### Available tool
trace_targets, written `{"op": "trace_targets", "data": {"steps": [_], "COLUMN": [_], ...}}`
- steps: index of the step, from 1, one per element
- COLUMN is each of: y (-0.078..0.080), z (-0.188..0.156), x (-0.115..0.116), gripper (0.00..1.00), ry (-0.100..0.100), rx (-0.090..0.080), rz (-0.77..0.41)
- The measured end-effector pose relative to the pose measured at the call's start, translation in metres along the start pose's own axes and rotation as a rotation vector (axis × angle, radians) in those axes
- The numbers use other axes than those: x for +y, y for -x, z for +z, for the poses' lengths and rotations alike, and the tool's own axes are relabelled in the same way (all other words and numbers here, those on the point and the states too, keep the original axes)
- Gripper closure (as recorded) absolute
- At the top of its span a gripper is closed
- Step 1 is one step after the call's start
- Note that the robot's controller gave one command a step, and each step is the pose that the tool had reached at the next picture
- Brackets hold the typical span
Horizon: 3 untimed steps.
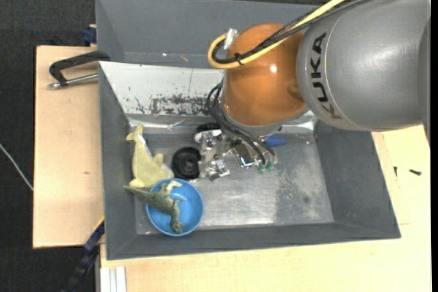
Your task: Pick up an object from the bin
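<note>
At the middle of the grey metal bin (356,181), a little toward 12 o'clock, the jaws hang low over the floor beneath the orange wrist cover (263,78) of the grey arm (369,58), which comes in from 3 o'clock. The jaws stand apart, with bare floor showing between the two metal prongs and nothing caught between them.

Just beside them, at their 9 o'clock, lies a black round piece (185,161), a small disc-like thing flat on the floor; whether the nearer prong touches it cannot be told. A small blue piece (275,141) peeps out from under the wrist at the jaws' 2 o'clock.

Toward the bin's 8 o'clock corner sits a blue round dish (190,210), with a green toy dinosaur (164,198) lying across its rim, tail toward 9 o'clock. Touching the dinosaur from 11 o'clock is a pale yellow, crumpled soft thing (145,162), reaching up along the left wall. The floor from 3 to 6 o'clock is bare metal.
</note>
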<state>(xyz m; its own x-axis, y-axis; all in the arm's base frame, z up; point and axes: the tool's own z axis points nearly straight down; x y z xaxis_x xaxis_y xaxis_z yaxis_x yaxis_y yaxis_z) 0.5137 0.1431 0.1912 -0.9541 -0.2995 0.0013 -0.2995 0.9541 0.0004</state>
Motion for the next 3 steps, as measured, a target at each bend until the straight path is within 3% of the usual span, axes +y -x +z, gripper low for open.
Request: {"op": "trace_targets", "data": {"steps": [1,2,3], "y": [0.001,0.023,0.026], "z": [-0.001,0.099,0.095], "x": [0.001,-0.023,-0.023], "gripper": [0.0,0.0,1.0], "ry": [0.0,0.001,0.001], "rx": [-0.003,-0.005,-0.016], "rz": [-0.001,0.172,0.172]}}
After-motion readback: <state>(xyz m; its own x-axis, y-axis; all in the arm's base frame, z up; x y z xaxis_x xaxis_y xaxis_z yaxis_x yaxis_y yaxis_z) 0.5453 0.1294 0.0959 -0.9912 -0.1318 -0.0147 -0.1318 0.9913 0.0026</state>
